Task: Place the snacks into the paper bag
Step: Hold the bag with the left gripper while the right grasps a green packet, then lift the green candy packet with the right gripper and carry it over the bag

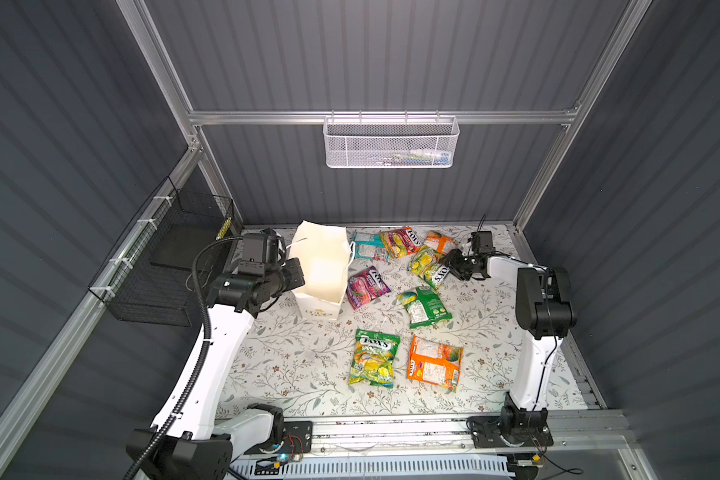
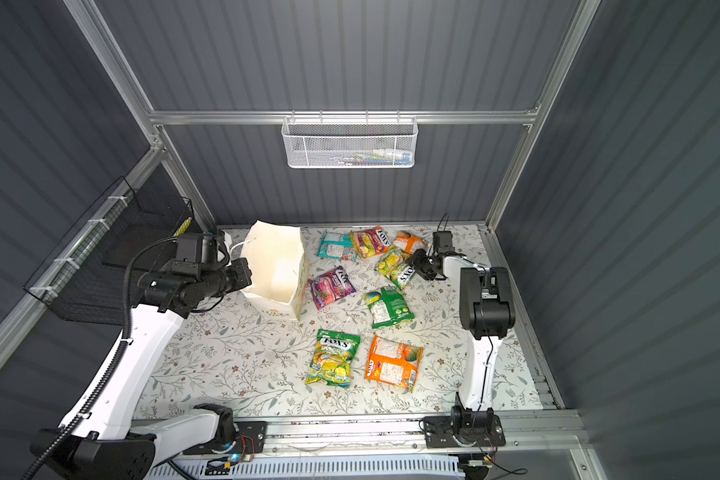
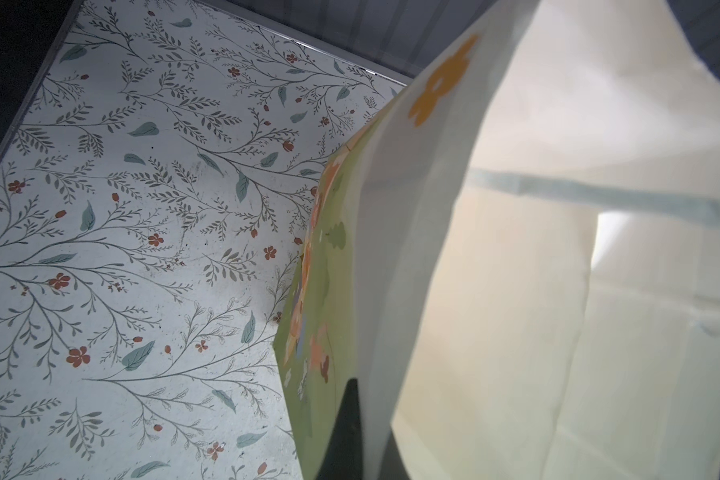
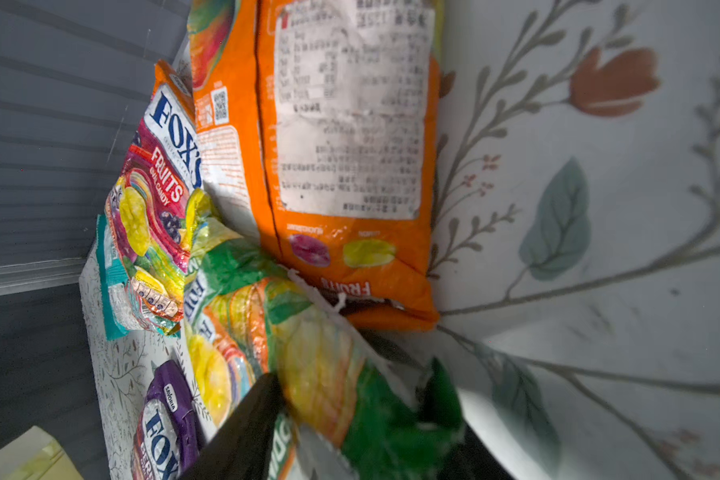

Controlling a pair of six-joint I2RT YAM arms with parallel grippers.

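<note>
The cream paper bag [image 1: 321,266] [image 2: 275,266] stands open at the back left of the table. My left gripper [image 1: 298,272] [image 3: 371,415] is shut on the bag's near wall [image 3: 391,249], one finger inside and one outside. My right gripper [image 1: 449,264] [image 4: 358,399] is closing on the edge of a yellow-green snack packet [image 1: 427,266] [image 4: 316,365], which crumples between the fingers. An orange packet [image 1: 439,241] [image 4: 350,145] lies just behind it. Red [image 1: 398,241], teal [image 1: 366,245], purple [image 1: 366,286], green [image 1: 425,307], green-yellow [image 1: 375,357] and orange [image 1: 435,361] packets lie loose on the table.
A white mesh basket [image 1: 391,143] hangs on the back wall. A black wire basket [image 1: 163,266] hangs on the left rail beside my left arm. The floral table top [image 1: 300,365] ends at a metal rail in front.
</note>
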